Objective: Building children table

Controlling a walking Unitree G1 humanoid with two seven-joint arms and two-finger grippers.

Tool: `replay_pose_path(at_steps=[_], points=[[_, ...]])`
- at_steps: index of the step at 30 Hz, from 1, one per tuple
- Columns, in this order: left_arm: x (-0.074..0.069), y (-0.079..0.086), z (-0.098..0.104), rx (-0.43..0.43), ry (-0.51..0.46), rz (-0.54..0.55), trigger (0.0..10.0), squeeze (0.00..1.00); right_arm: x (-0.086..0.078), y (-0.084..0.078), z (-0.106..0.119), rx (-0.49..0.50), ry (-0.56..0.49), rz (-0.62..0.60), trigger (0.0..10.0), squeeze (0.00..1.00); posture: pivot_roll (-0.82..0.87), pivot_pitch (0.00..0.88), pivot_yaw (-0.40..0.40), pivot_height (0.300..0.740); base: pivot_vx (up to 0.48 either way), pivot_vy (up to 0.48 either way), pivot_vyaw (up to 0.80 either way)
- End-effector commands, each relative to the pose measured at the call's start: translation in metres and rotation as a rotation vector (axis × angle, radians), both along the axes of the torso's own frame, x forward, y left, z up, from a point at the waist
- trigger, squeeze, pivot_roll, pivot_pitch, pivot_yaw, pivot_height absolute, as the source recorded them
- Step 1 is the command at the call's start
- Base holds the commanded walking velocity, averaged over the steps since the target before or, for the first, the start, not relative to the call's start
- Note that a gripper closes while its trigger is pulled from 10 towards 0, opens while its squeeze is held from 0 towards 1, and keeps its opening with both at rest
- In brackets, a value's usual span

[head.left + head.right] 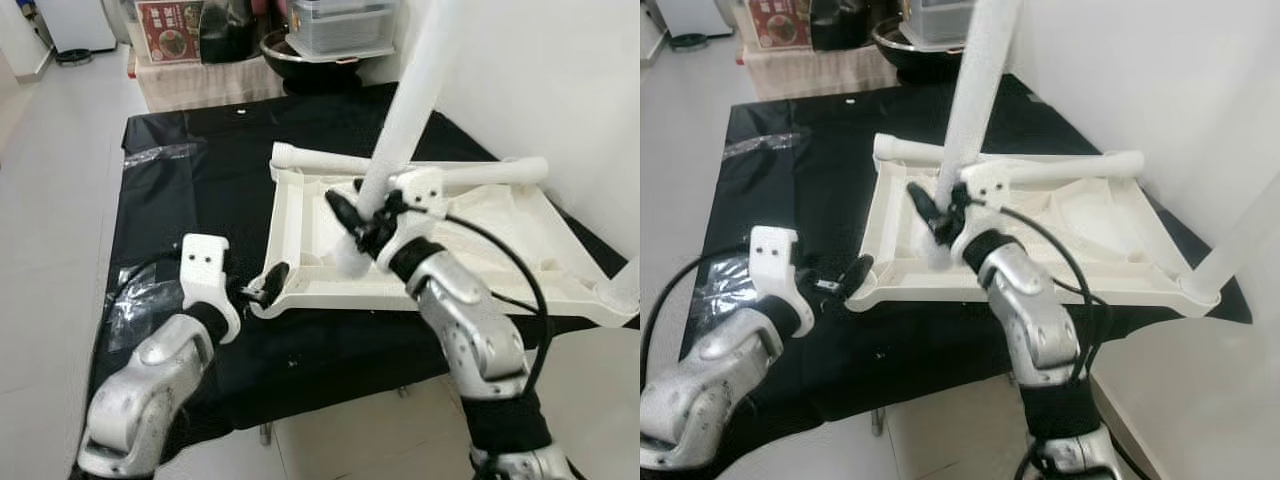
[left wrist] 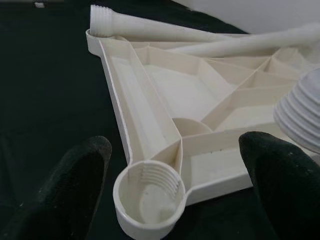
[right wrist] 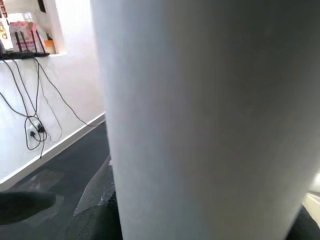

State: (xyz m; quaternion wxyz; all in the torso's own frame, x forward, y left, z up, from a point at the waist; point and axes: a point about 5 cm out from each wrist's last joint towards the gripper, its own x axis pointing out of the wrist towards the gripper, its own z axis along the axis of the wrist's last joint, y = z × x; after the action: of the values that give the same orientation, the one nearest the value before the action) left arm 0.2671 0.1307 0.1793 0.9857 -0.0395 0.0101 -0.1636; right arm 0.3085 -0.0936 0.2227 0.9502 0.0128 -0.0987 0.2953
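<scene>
Left wrist view: your spread left gripper point(image 2: 170, 160) frames the threaded socket point(image 2: 149, 194); lower the right gripper's point(image 1: 362, 222) pinched table leg point(image 1: 412, 95) squarely in.

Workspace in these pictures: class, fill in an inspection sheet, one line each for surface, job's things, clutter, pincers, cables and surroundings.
Surface: black sheet covering a low table.
Job's things: white tabletop lying underside up; two loose legs lying across it; another leg held upright; one leg already standing at the near right corner; empty threaded socket at the near left corner.
Clutter: clear plastic wrap on the sheet's left edge.
Pincers: left pincer open at the socket corner; right pincer shut on the upright leg.
Cables: black cable looping along the right arm.
Surroundings: white wall, pale floor, boxes and a dark bowl behind.
</scene>
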Motion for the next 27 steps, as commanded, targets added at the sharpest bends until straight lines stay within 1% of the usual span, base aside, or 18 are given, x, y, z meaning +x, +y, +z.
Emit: replay_pose_path(at_steps=[1,4,12,13,14,16,17,20,24,27], points=[[-0.006,-0.002,0.000,0.054,-0.056,0.060,10.0,0.00,-0.011,0.003,0.005,0.025,-0.041,0.047,10.0,0.00,-0.04,0.079,-0.042,0.740,0.000,0.000,0.80],[-0.007,-0.004,-0.001,0.074,-0.078,0.085,10.0,0.00,-0.013,0.002,0.006,0.040,-0.042,0.054,10.0,0.00,-0.04,0.075,-0.039,0.740,0.000,0.000,0.80],[-0.009,-0.006,-0.003,0.087,-0.077,0.093,10.0,0.00,-0.015,0.002,0.004,0.037,-0.041,0.070,10.0,0.00,-0.04,0.077,-0.036,0.740,0.000,0.000,0.80],[-0.010,-0.005,-0.008,0.114,-0.067,0.099,10.0,0.00,-0.015,0.003,0.001,0.032,-0.032,0.069,10.0,0.00,-0.04,0.080,-0.029,0.740,0.000,0.000,0.80],[-0.010,-0.005,-0.008,0.114,-0.067,0.099,10.0,0.00,-0.015,0.003,0.001,0.032,-0.032,0.069,10.0,0.00,-0.04,0.080,-0.029,0.740,0.000,0.000,0.80],[-0.014,-0.004,-0.017,0.169,-0.060,0.109,10.0,0.00,-0.015,0.002,-0.002,0.029,-0.024,0.062,10.0,0.00,-0.03,0.104,-0.019,0.740,0.000,0.000,0.80],[-0.016,-0.004,-0.020,0.178,-0.052,0.112,10.0,0.00,-0.014,0.001,-0.002,0.029,-0.020,0.057,10.0,0.00,-0.03,0.105,-0.019,0.740,0.000,0.000,0.80],[-0.020,-0.005,-0.027,0.147,-0.025,0.101,10.0,0.00,-0.014,-0.001,-0.003,0.032,-0.017,0.046,10.0,0.00,-0.03,0.113,-0.016,0.740,0.000,0.000,0.80],[-0.025,-0.008,-0.031,0.140,-0.010,0.083,10.0,0.00,-0.013,-0.002,-0.001,0.040,-0.017,0.043,10.0,0.00,-0.03,0.117,-0.019,0.740,0.000,0.000,0.75],[-0.026,-0.010,-0.033,0.133,0.004,0.063,10.0,0.00,-0.010,-0.002,0.003,0.036,-0.024,0.039,10.0,0.00,-0.04,0.129,-0.021,0.740,0.000,0.000,0.00]])
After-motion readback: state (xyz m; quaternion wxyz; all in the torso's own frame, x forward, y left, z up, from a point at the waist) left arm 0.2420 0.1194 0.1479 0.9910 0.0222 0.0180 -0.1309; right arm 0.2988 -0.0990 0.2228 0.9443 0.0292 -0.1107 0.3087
